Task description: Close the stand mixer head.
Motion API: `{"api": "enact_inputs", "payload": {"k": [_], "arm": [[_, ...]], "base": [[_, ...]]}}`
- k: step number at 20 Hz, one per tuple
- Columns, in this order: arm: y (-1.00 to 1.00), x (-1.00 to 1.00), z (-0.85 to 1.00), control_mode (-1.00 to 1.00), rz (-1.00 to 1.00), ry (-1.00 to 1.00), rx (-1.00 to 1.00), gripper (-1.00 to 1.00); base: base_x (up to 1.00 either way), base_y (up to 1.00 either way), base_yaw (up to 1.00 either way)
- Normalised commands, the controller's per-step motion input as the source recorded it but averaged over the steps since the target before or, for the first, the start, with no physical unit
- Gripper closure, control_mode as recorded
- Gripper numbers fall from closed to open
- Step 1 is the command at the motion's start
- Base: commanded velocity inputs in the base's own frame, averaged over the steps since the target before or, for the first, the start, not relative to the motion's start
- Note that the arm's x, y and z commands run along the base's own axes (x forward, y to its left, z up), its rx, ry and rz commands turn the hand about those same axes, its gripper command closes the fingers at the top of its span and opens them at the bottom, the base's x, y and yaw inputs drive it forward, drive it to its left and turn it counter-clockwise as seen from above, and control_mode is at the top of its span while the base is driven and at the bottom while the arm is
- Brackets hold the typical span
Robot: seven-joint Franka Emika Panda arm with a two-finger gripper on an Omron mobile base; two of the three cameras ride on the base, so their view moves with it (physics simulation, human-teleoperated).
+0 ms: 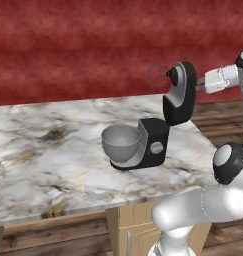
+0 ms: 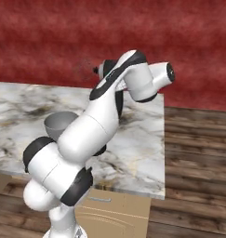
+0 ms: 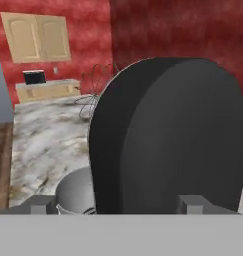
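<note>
1. The stand mixer head (image 1: 180,94) stood tipped up nearly vertical above the black base column (image 1: 154,142), its grey underside facing toward nine o'clock in the left base view.
2. The faint wire whisk (image 1: 156,74) stuck out from the head's upper end toward nine o'clock in that view, seen against the red wall (image 1: 93,45).
3. The grey metal bowl (image 1: 121,144) sat on the mixer's foot just beside the column, at its nine o'clock, on the marble counter (image 1: 48,150).
4. The column carried a round grey knob (image 1: 156,147) on its near face.
5. In the left base view the arm's wrist reached in from three o'clock, and the gripper (image 1: 196,86) met the black back of the head.
6. In the hand view that black back (image 3: 168,135) loomed close, with the two finger tips (image 3: 192,202) standing apart at about five and seven o'clock, open and holding nothing; whether they touched the head could not be told.
7. The bowl's rim (image 3: 73,192) showed at about seven o'clock in the hand view, and the whisk (image 3: 93,92) at about eleven.
8. In the right base view the arm's own links covered most of the mixer; the bowl (image 2: 58,123) showed at nine o'clock of them.
</note>
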Motion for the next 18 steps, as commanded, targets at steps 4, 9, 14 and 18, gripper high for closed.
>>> {"api": "enact_inputs", "payload": {"k": [4, 9, 14, 18], "arm": [[1.00, 0.59, -0.48, -1.00, 0.27, -0.16, -0.23, -1.00], [1.00, 0.34, -0.52, -1.00, 0.31, -0.23, -0.33, -1.00], [1.00, 0.05, -0.24, -1.00, 0.34, -0.22, -0.31, -1.00], [1.00, -0.24, 0.10, -1.00, 0.27, -0.07, -0.17, -1.00]], "base": [[0.00, 0.00, 0.00], [0.00, 0.00, 0.00], [0.00, 0.00, 0.00], [0.00, 0.00, 0.00]]}}
